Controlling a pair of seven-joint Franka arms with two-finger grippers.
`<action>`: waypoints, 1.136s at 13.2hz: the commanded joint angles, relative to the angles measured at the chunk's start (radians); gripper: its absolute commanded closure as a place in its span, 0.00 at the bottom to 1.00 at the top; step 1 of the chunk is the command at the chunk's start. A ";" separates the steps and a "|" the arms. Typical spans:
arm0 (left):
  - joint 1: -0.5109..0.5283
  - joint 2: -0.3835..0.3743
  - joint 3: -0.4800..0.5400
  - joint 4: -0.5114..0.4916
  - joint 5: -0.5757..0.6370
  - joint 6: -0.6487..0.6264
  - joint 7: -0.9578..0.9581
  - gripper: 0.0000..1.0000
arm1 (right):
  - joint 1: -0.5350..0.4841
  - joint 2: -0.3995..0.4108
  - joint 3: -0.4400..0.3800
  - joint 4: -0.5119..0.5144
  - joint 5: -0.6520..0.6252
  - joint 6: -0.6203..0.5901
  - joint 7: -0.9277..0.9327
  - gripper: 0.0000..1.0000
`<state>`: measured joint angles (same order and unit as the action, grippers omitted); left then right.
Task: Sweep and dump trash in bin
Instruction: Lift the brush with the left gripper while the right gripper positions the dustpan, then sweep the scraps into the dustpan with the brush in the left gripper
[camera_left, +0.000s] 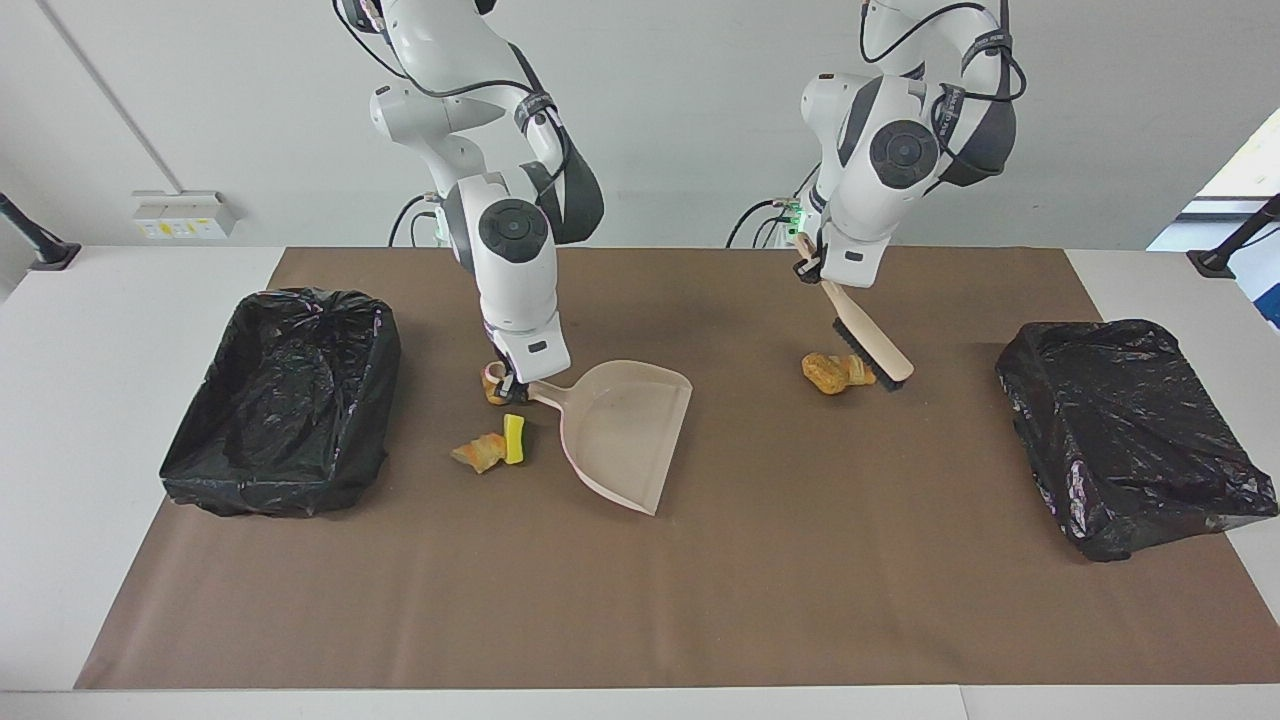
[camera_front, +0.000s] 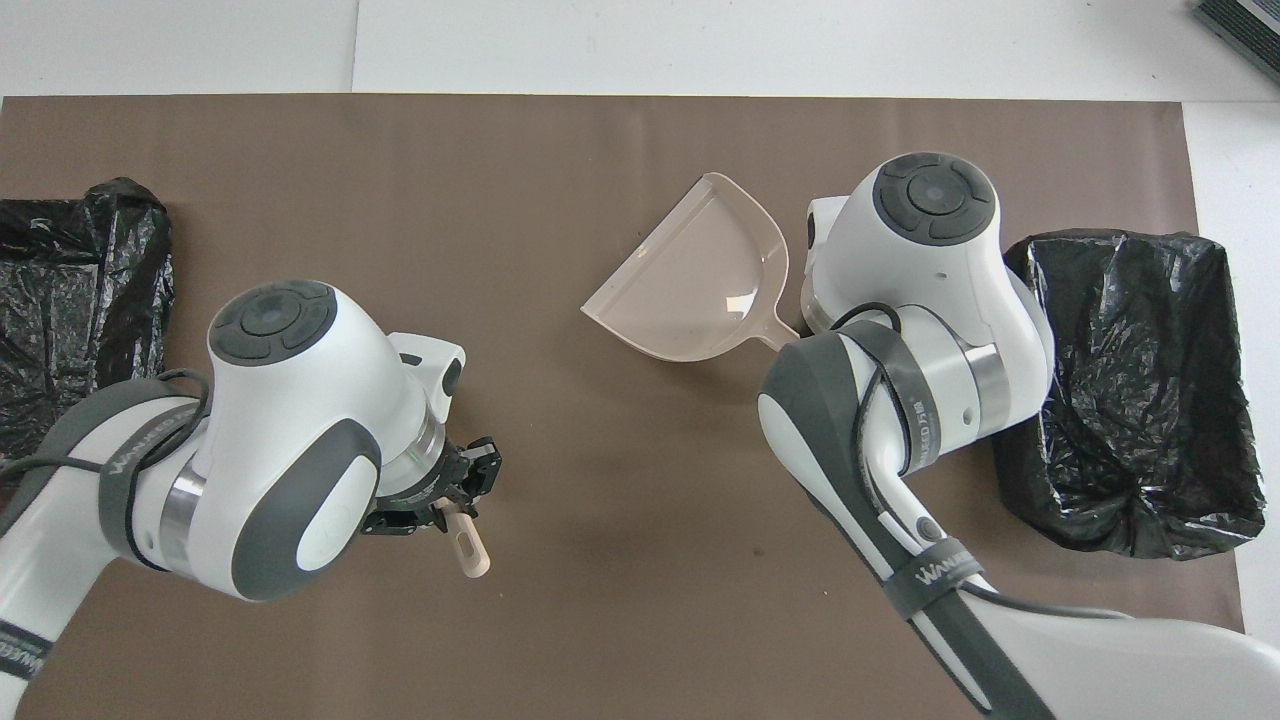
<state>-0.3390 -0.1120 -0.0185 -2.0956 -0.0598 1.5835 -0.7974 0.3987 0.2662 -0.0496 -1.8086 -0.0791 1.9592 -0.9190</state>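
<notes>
My right gripper (camera_left: 516, 382) is shut on the handle of the beige dustpan (camera_left: 625, 430), whose mouth is turned toward the left arm's end of the table. Beside the pan lie pieces of trash: a yellow wedge (camera_left: 514, 438), an orange-brown lump (camera_left: 478, 454), and another lump (camera_left: 491, 381) half hidden by the gripper. My left gripper (camera_left: 811, 271) is shut on the handle of the brush (camera_left: 868, 343), which slants down with its bristles next to an orange-brown lump (camera_left: 833, 373). From overhead the dustpan (camera_front: 700, 285) and the brush handle's end (camera_front: 469, 547) show; the trash is hidden under the arms.
One black-lined bin (camera_left: 280, 400) stands at the right arm's end of the brown mat, another (camera_left: 1130, 430) at the left arm's end. Overhead the bins (camera_front: 1130, 400) (camera_front: 80, 300) sit at the mat's two ends. Bare brown mat (camera_left: 640, 600) lies farther from the robots.
</notes>
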 joint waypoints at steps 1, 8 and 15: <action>0.073 -0.083 -0.008 -0.121 0.017 0.048 0.082 1.00 | 0.014 -0.048 0.010 -0.081 -0.028 0.053 -0.054 1.00; 0.023 -0.064 -0.015 -0.121 -0.133 0.241 0.214 1.00 | 0.019 -0.064 0.010 -0.139 -0.031 0.093 -0.029 1.00; -0.018 0.006 -0.015 -0.003 -0.235 0.242 0.345 1.00 | 0.055 -0.064 0.010 -0.173 -0.033 0.135 0.048 1.00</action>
<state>-0.3490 -0.1439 -0.0442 -2.1660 -0.2790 1.8497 -0.4753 0.4622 0.2350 -0.0447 -1.9472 -0.0983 2.0666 -0.8905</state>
